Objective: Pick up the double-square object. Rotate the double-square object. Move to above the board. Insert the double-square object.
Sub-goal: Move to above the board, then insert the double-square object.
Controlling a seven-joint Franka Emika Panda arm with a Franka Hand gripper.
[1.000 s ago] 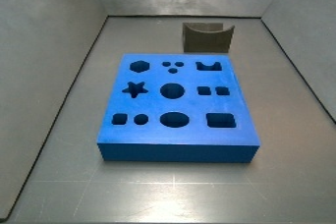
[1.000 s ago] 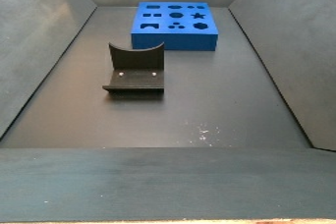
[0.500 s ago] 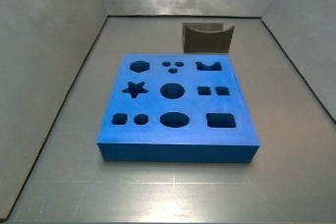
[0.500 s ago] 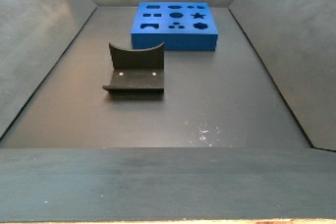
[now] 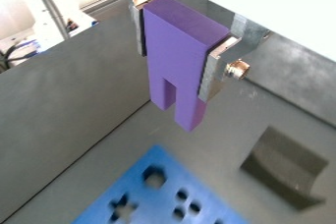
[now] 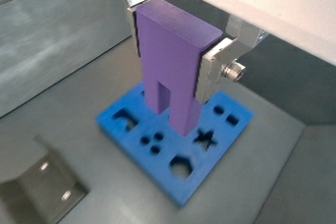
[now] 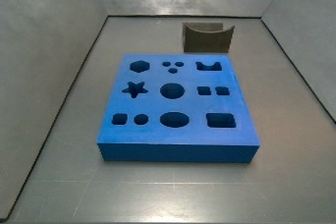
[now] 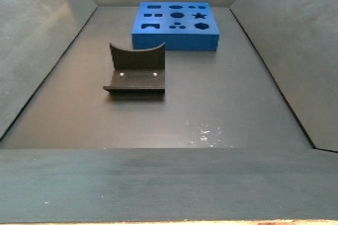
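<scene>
The pincer [image 6: 178,56] grips the block [image 6: 172,66], long axis pointing down, high above the board [image 6: 178,130]; neither appears in the side views.

In a wrist view the gripper [image 5: 182,59] clamps the double-square object [image 5: 182,56], high above the board [image 5: 147,196] and the holder [image 5: 292,164].

Both my wrist cameras sit close behind my gripper [image 5: 179,51] and look down past it, from high above the floor. Both side cameras look down into the bin from opposite ends: one is near the board [image 7: 176,95], one is far from it, behind the holder [image 8: 134,71]. All four views share the board and the holder.
</scene>
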